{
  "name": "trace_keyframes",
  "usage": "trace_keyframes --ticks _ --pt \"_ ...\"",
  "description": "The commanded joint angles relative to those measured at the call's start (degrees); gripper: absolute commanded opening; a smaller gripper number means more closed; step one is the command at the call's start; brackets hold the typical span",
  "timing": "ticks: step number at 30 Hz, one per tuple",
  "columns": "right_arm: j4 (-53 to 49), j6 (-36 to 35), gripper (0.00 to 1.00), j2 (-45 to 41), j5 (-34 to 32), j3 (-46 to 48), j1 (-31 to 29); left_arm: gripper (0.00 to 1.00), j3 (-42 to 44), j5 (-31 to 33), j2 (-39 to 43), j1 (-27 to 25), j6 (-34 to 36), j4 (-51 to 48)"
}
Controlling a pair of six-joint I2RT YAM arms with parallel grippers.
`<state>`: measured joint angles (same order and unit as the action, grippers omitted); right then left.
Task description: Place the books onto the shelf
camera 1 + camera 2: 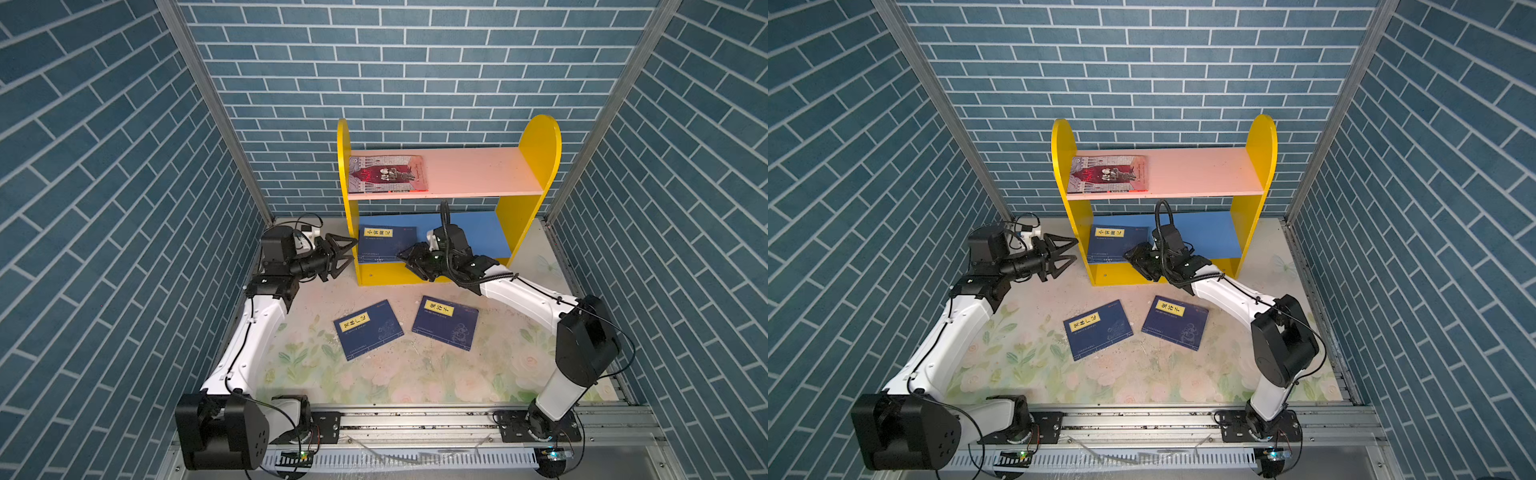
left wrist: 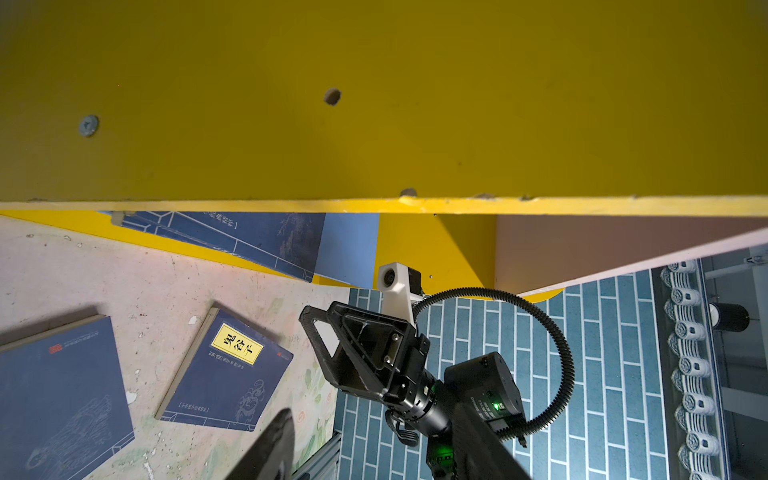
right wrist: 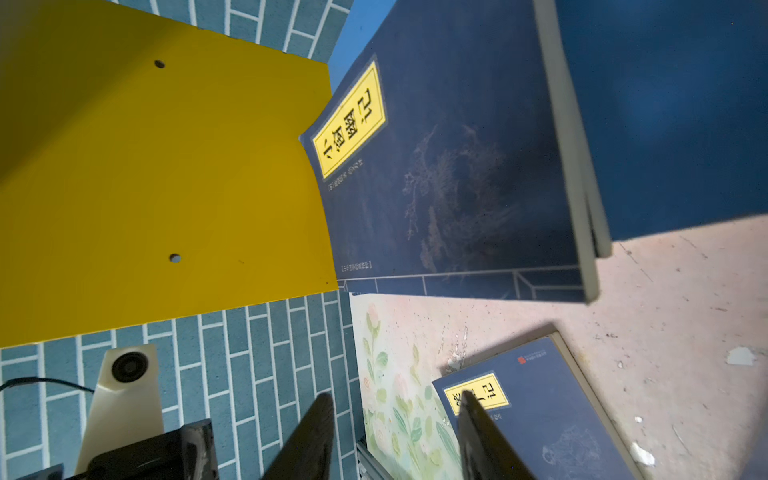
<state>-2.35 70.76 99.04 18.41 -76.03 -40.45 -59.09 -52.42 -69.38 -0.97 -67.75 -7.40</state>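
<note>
Blue brick-pattern walls [image 1: 399, 83] close in three sides, with a worn floral tabletop [image 1: 415, 374] below and a metal rail [image 1: 415, 419] along the near edge. The shelf [image 1: 536, 166] stands at the back, centred. The grey-and-red book [image 1: 388, 173] lies flat at the left end of the pink board [image 1: 478, 172]. The shelved navy book [image 1: 384, 245] lies on the blue board [image 1: 486, 232], also at the left end, its front edge poking out. The left navy book [image 1: 368, 334] and right navy book [image 1: 444, 328] lie flat on the tabletop in front of the shelf, apart. The left gripper [image 1: 354, 248] hovers just outside the shelf's left panel, spread and empty. The right gripper [image 1: 407, 262] is at the shelved navy book's front right corner, fingers apart with nothing between them; contact is unclear.
</note>
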Motion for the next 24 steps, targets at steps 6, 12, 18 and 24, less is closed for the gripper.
trace_keyframes --ticks 6,12,18,24 --pt "0.9 -1.4 0.49 3.9 2.1 -2.2 0.6 0.63 0.4 -0.6 0.3 0.8 0.4 1.2" --pt "1.6 -1.3 0.49 4.7 1.8 -3.0 1.3 0.63 0.4 -0.6 0.2 1.0 0.3 1.3" --pt "2.1 -1.3 0.49 5.3 2.0 -3.9 1.8 0.63 0.5 -0.6 0.0 1.0 0.1 1.6" --pt "1.8 -1.3 0.49 6.1 2.4 -4.4 2.5 0.63 0.7 -0.5 0.0 1.1 -0.1 1.9"
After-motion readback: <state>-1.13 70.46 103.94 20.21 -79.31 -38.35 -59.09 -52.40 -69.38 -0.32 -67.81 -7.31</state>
